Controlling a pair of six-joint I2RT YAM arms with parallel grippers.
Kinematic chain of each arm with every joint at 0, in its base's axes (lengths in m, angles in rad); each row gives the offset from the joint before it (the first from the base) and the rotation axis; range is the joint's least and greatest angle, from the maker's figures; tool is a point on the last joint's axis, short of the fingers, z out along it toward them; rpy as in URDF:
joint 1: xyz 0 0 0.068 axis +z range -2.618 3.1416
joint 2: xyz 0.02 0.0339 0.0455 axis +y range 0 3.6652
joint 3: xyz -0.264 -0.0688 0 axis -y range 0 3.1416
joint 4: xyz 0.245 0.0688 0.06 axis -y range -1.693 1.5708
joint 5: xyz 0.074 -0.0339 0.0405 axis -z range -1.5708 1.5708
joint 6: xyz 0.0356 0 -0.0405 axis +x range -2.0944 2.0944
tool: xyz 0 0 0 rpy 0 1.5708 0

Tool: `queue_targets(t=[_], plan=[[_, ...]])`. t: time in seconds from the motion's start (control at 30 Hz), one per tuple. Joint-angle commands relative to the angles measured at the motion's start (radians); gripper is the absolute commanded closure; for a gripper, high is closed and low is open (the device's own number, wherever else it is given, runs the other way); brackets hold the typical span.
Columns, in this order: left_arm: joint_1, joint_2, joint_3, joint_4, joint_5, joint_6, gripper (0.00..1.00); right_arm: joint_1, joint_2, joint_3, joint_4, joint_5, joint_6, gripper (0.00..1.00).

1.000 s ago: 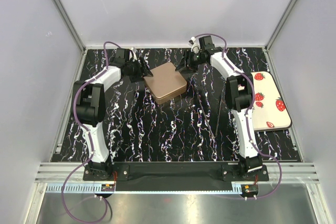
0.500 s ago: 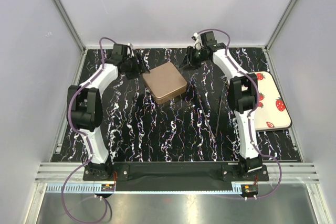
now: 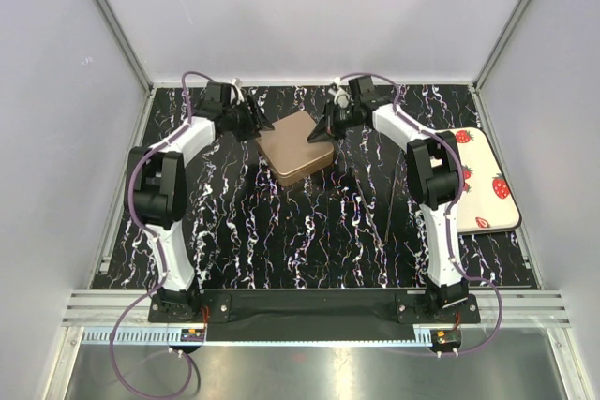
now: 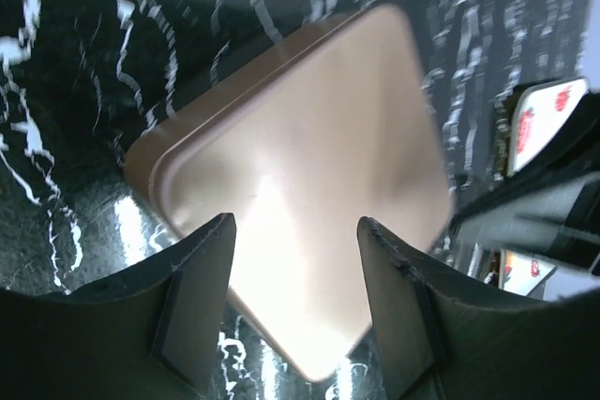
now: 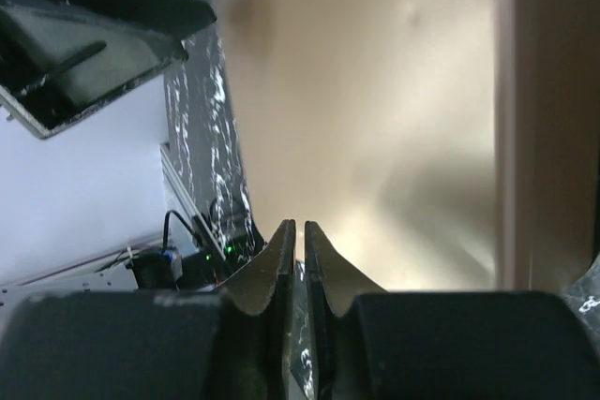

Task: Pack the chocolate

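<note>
No chocolate shows in any view. A closed rose-brown tin box point(image 3: 294, 147) sits at the back middle of the black marbled table and fills both wrist views point(image 4: 309, 128) point(image 5: 375, 91). My left gripper point(image 3: 255, 124) hovers at the box's left corner, its jaws open point(image 4: 295, 222) over the lid's near corner with nothing between them. At the box's right corner is my right gripper point(image 3: 317, 133), shut point(image 5: 300, 225) with only a thin slit between the fingers and nothing in it. Whether it touches the box I cannot tell.
A cream tray with red strawberry prints point(image 3: 483, 180) lies at the table's right edge, also glimpsed in the left wrist view point(image 4: 539, 114). White walls enclose the table on three sides. The left gripper's black body point(image 5: 94, 16) shows in the right wrist view.
Both grippers have come in toward the box's corners after drawing back. The right gripper's jaws have closed from half open. The left jaws have narrowed slightly.
</note>
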Motion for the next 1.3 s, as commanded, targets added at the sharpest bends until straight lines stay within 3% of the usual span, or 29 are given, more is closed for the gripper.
queue_targets(t=[0.0,0.27,0.4,0.5,0.6,0.63,0.77,0.8,0.93,1.07,1.17,1.27], plan=[[-0.001,0.038,-0.041,0.054,0.001,-0.008,0.4,0.006,-0.008,-0.052,0.083,-0.05,0.018,0.86],[-0.001,0.007,-0.031,0.015,-0.025,0.014,0.38,-0.003,-0.005,0.011,-0.006,0.002,-0.051,0.86],[-0.001,-0.059,0.014,-0.032,-0.027,0.023,0.36,-0.003,-0.065,0.078,-0.127,0.065,-0.099,0.85],[-0.003,-0.151,0.041,-0.075,-0.027,0.037,0.34,-0.003,-0.156,0.089,-0.198,0.135,-0.125,0.77],[-0.006,-0.27,0.044,-0.123,-0.027,0.067,0.3,-0.002,-0.277,0.02,-0.224,0.213,-0.154,0.47],[-0.006,-0.337,0.04,-0.142,-0.025,0.076,0.28,-0.002,-0.308,-0.016,-0.233,0.227,-0.175,0.01],[-0.009,-0.507,-0.003,-0.186,-0.025,0.136,0.16,-0.003,-0.459,-0.095,-0.301,0.289,-0.228,0.0],[-0.009,-0.54,-0.026,-0.192,-0.022,0.145,0.01,-0.002,-0.526,-0.134,-0.307,0.31,-0.232,0.0],[-0.014,-0.741,-0.138,-0.195,-0.011,0.181,0.01,-0.002,-0.709,-0.248,-0.286,0.394,-0.193,0.0],[-0.021,-0.907,-0.285,-0.164,0.019,0.187,0.01,-0.002,-0.922,-0.383,-0.255,0.574,-0.142,0.0],[-0.023,-1.024,-0.36,-0.204,-0.094,0.204,0.01,-0.002,-1.052,-0.512,-0.252,0.654,-0.156,0.0],[-0.023,-1.114,-0.394,-0.252,-0.073,0.264,0.01,-0.002,-1.164,-0.569,-0.255,0.726,-0.16,0.0]])
